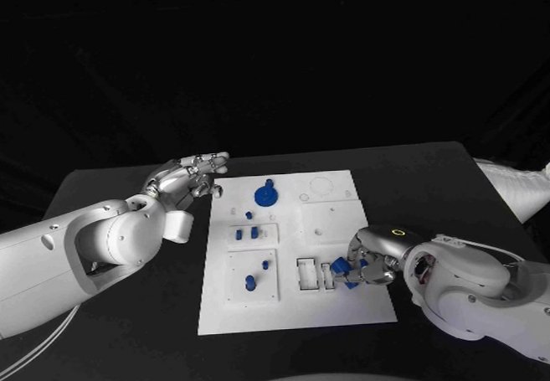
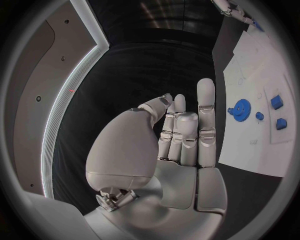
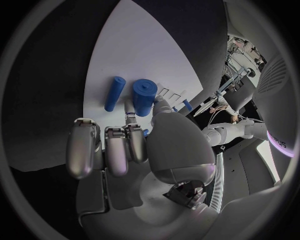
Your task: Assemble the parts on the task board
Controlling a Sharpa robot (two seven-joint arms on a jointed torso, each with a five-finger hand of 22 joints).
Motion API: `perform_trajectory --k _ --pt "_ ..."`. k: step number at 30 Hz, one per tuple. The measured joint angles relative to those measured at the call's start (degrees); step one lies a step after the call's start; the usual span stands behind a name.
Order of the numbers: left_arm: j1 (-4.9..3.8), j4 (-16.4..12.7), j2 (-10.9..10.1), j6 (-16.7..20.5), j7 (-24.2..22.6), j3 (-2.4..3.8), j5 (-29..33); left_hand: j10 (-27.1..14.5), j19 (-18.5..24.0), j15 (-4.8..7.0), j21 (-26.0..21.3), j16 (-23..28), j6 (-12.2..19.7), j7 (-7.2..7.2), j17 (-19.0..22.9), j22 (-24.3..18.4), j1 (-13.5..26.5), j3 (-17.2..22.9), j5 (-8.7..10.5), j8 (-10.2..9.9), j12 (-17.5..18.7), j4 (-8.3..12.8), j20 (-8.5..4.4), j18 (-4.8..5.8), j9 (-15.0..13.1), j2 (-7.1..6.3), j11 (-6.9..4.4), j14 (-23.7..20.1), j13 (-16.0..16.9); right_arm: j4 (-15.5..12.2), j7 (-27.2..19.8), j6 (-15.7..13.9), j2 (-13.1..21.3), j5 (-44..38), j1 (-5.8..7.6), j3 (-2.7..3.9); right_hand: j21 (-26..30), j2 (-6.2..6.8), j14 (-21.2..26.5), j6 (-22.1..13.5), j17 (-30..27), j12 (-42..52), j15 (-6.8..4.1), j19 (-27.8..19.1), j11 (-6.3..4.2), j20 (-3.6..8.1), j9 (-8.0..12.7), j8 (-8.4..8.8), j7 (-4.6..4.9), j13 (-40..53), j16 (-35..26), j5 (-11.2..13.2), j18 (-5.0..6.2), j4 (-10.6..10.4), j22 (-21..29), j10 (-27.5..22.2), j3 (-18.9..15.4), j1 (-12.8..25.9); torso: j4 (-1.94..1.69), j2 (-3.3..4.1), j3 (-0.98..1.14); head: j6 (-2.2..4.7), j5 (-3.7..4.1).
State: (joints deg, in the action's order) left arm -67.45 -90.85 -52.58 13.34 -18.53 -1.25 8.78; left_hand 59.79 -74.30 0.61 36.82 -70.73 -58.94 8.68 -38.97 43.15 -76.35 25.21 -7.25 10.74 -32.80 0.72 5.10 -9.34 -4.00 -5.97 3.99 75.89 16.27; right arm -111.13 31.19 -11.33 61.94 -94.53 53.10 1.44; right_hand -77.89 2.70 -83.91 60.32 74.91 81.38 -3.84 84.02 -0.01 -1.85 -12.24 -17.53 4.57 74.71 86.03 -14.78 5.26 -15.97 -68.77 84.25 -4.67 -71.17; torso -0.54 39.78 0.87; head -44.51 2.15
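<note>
1. Two blue cylindrical parts, a thick peg (image 3: pixel 143 97) and a thinner pin (image 3: pixel 114 93), lie by the right hand (image 1: pixel 365 269) at the task board's (image 1: pixel 352 309) near right corner; they look light, rigid and smooth, likely to roll.
2. Best pinched across the middle.
3. The right hand touches the peg; whether it grips, I cannot tell.
4. The left hand (image 1: pixel 197 175), released, hovers off the board's far left corner, near a blue gear (image 1: pixel 266 195).
</note>
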Motion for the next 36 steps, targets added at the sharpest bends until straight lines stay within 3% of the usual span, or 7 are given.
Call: perform_trajectory --k 10,14,19,25,32,36 --pt "0.00 0.02 0.00 -0.09 0.00 0.00 0.00 0.00 0.00 0.00 0.00 0.00 0.00 0.00 0.00 0.00 0.00 0.00 0.00 0.09 0.00 0.00 0.00 0.00 0.00 0.00 0.00 0.00 0.00 -0.68 0.48 -1.57 0.33 0.64 -0.31 -0.01 0.00 -2.19 -0.12 0.61 0.00 0.00 -0.69 -0.01 -0.72 0.42 -0.98 -1.50 -0.63 0.25 0.19 -2.51 0.00 0.20 -0.26 -0.31 -0.28 -2.21 0.04 -0.03 -0.03 -0.19 -0.11" --pt "0.00 0.03 0.01 -0.12 0.00 0.00 0.00 -0.41 0.00 0.00 -0.22 0.00 0.00 0.00 0.00 0.01 0.00 0.00 0.00 0.30 0.00 0.00 0.00 0.00 0.00 0.00 -0.01 0.00 -0.01 -1.74 0.69 -3.46 1.09 2.90 -0.26 0.07 0.00 -2.19 -0.11 0.61 0.00 0.00 -0.69 -0.01 -0.77 0.42 -0.98 -1.52 -0.63 0.24 0.19 -2.99 0.01 0.50 -0.26 -0.36 -0.04 -2.21 0.04 -0.04 -0.06 -0.23 -0.09" --pt "0.00 0.05 0.02 -0.15 0.00 0.00 0.00 -0.41 0.00 0.00 -0.22 0.00 0.00 0.00 -0.01 0.01 0.00 0.00 0.00 0.30 0.00 0.00 0.00 0.00 0.00 0.00 -0.01 0.00 -0.01 -2.97 0.70 -7.04 2.04 6.96 0.99 0.44 0.00 -2.19 -0.13 0.60 -0.01 0.00 -1.09 -0.02 -0.98 0.83 -0.97 -1.53 -0.63 0.24 0.19 -4.51 0.01 0.68 -0.32 -0.15 0.02 -2.21 0.04 -0.06 -0.07 -0.10 -0.03" --pt "0.00 0.06 0.06 -0.22 0.00 0.00 0.00 -0.41 0.00 0.00 -0.22 0.00 0.00 0.00 0.00 0.01 0.00 0.00 0.00 0.30 0.00 0.00 0.00 0.00 0.00 0.00 -0.01 0.00 -0.01 -3.83 0.60 -10.02 2.06 11.81 1.73 0.50 0.00 -2.19 -0.13 0.60 -0.01 0.00 -1.09 -0.02 -0.98 0.83 -0.97 -1.54 -0.63 0.23 0.19 -4.54 0.01 0.68 -0.32 -0.15 0.02 -2.21 0.05 -0.06 -0.10 0.01 -0.03" --pt "0.00 0.03 0.12 -0.27 0.00 0.00 0.00 -0.41 0.00 0.00 -0.22 0.00 0.00 0.00 -0.01 0.01 0.00 0.00 0.00 0.30 0.00 0.00 0.00 0.00 0.00 0.00 -0.01 0.00 -0.01 -3.03 0.75 -10.26 -0.56 15.17 1.88 0.50 0.00 -2.24 -0.13 0.60 -0.01 -0.12 -1.08 -0.02 -0.99 0.83 -0.96 -1.55 -0.63 0.23 0.18 -4.54 0.01 0.71 -0.36 -0.17 -0.08 -2.17 0.02 -0.02 -0.14 0.09 -0.23" --pt "0.00 -0.01 0.19 -0.28 0.00 0.00 0.00 -0.41 0.00 0.00 -0.22 0.00 0.00 0.00 -0.01 0.01 0.00 0.00 0.00 0.30 0.00 0.00 0.00 -0.01 0.00 0.00 -0.01 0.00 -0.02 -2.45 1.11 -9.30 -2.47 16.30 1.88 0.48 0.00 -3.40 -0.04 0.83 0.04 -0.64 -1.41 -0.02 -1.53 1.07 -0.96 -1.56 -0.41 0.23 0.18 -4.53 0.01 -0.15 -0.46 -0.30 -0.97 -1.00 -0.04 0.01 -0.14 0.14 -0.29"
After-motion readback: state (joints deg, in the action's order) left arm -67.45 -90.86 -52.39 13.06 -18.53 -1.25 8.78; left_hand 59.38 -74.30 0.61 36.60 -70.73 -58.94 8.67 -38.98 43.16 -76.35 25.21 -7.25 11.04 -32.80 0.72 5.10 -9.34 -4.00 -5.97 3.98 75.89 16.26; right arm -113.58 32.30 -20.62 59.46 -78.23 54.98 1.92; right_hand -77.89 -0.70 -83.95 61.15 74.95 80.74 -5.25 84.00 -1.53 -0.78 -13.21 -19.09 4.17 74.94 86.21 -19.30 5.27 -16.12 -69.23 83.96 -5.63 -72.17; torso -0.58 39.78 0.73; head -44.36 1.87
